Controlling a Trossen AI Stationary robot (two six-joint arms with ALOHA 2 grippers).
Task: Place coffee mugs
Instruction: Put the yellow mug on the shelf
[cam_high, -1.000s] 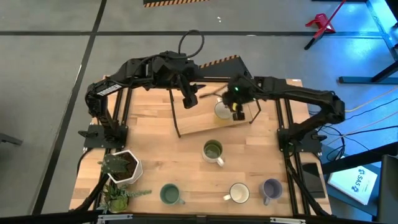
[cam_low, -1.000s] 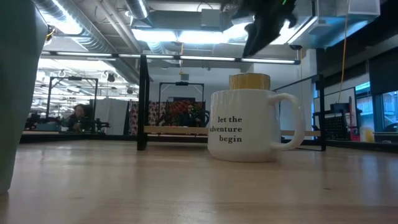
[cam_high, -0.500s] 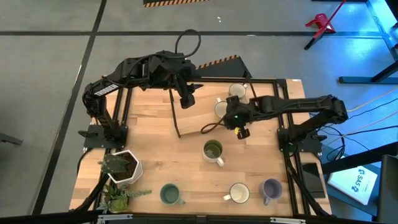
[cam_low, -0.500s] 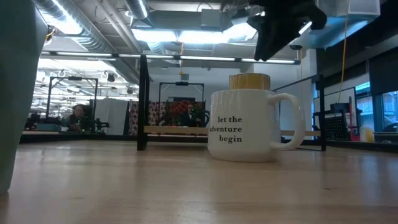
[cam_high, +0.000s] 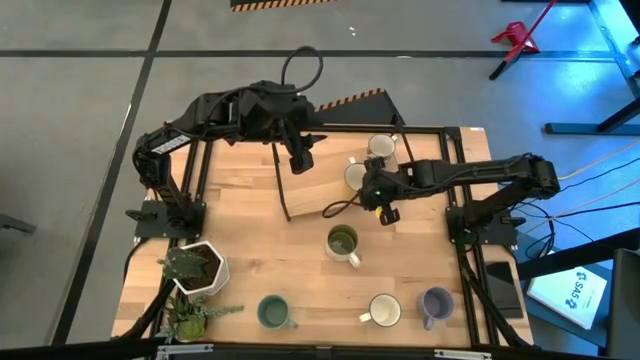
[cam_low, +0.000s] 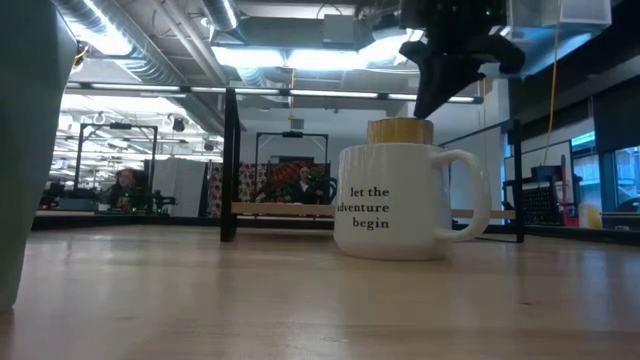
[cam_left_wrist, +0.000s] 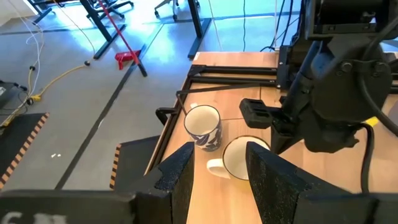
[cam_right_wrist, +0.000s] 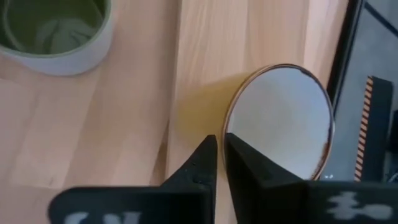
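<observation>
Lettering in low view

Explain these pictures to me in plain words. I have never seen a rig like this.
This is a robot with two dark arms working at a wooden table. One picture looks straight down from above, one looks level across the tabletop, and two come from cameras on the arms' wrists. Each arm ends in a two-finger gripper.

The left gripper hangs open over the back of the table, holding nothing. The right gripper is beside the cream mug. Its fingers are a narrow gap apart and closing on the mug's rim.

Behind the cream mug stands the blue-patterned mug. The olive mug is near the middle. Along the front edge are the teal mug, the white mug and the lavender mug. A plant pot sits at the left.
</observation>
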